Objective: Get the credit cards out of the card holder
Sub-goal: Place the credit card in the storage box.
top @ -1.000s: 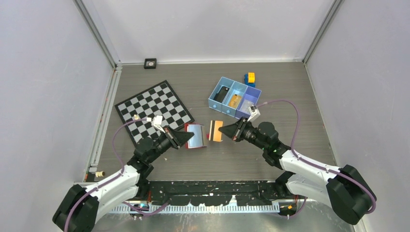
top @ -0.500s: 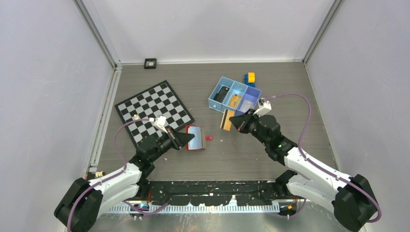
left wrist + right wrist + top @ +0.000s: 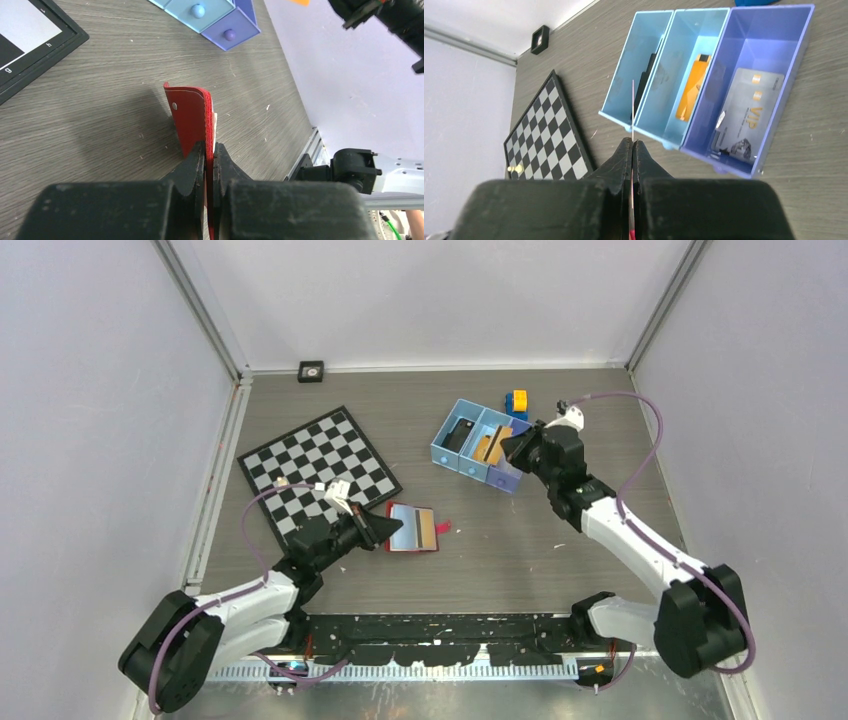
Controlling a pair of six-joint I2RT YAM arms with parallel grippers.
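The right pincer (image 3: 512,445), clamped on an edge-on credit card (image 3: 497,441), hovers over the blue tray (image 3: 723,60), upper right; the left pincer (image 3: 385,528) pinches the card holder (image 3: 415,529), lower centre.

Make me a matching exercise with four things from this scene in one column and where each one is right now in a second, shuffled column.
1. red card holder
2. silver VIP card
3. orange card lying flat
4. card seen edge-on

A. purple compartment
B. right end effector
C. left end effector
D. middle blue compartment

Pairs: 1-C, 2-A, 3-D, 4-B.
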